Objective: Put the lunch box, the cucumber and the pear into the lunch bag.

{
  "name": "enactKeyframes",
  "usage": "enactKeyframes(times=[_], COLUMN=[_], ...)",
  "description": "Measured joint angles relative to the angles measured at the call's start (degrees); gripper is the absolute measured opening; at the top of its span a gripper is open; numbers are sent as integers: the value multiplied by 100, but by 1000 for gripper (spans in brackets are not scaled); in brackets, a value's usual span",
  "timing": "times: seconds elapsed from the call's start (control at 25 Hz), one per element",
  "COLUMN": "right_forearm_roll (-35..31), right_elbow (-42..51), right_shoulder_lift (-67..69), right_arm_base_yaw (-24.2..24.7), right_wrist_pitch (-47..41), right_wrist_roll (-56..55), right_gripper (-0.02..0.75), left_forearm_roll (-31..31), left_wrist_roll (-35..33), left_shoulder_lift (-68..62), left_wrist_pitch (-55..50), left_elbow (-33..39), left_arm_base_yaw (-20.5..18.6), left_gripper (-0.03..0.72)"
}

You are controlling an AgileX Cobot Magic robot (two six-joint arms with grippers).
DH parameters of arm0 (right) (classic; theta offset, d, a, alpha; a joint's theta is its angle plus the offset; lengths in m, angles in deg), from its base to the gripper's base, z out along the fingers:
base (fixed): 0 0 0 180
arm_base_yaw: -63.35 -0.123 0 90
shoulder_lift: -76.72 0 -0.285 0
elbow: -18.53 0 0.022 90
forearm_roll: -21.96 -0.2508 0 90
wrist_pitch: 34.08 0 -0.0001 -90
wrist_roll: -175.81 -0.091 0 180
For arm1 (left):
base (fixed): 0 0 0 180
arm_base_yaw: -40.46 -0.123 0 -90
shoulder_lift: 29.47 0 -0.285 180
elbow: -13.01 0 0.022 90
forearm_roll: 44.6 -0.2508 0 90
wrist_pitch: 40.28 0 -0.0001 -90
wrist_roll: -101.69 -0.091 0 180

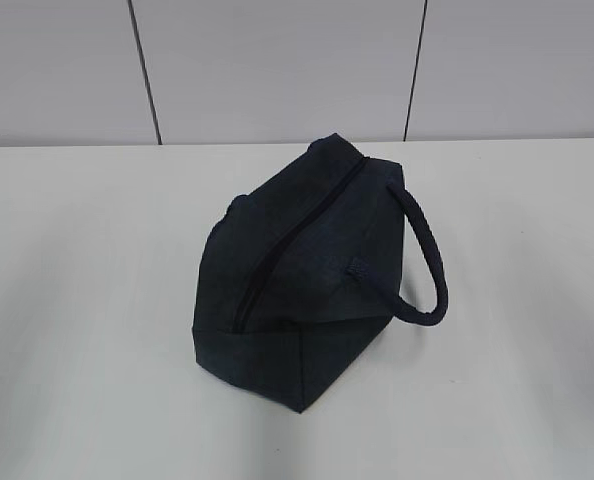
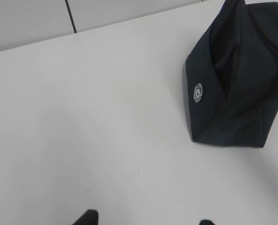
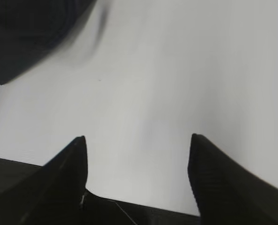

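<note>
The dark navy lunch bag [image 1: 297, 280] stands in the middle of the white table with its top zipper [image 1: 295, 235] closed and its loop handle [image 1: 429, 262] lying to the right. It also shows in the left wrist view [image 2: 237, 84], with a round white logo on its side, and as a dark corner in the right wrist view [image 3: 26, 33]. My left gripper [image 2: 146, 219] is open over bare table left of the bag. My right gripper [image 3: 137, 140] is open and empty over bare table. Neither gripper shows in the exterior view. The lunch box, cucumber and pear are out of view.
The white table [image 1: 77, 300] ends at a grey panelled wall [image 1: 277, 70] behind the bag.
</note>
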Motion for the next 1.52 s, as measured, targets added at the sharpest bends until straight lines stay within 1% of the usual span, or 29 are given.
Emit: enactKeyframes(times=[0.12,0.2,0.32,0.44,0.6,0.68,0.84,1.08,1.52], right_forearm_roll=[434,576,620,694,874,874,874,874,874], right_elbow=[370,537,737,784,784,784,784,784,784], right_shoulder_lift=[-919,-1459,-2093,-2468,-2982,-3212,-3694,-3744,-3744], right_arm_base_yaw=[0,0,0,0,0,0,0,0,0], right_wrist_pitch=[-341,-688,-944,-1038,-1061,-1074,-1083,-1096,-1096], right_wrist_roll=[-330,-405,-440,-430,-430,-430,-430,-421,-421], right_gripper=[517,518,518,518,517,517,517,517,517], left_forearm_roll=[-175,-246,-308,-429,-461,-456,-340,-170,-133], left_wrist_roll=[156,170,189,189,207,207,184,-5,-12], left_shoulder_lift=[720,1100,1608,2065,2635,2896,2938,2957,2957], left_wrist_pitch=[-612,-925,-1215,-1267,-1280,-1022,-816,-783,-783], left_elbow=[0,0,0,93,522,647,759,770,770], left_arm_base_yaw=[0,0,0,0,0,0,0,0,0], left_gripper=[383,383,379,379,375,375,375,371,312])
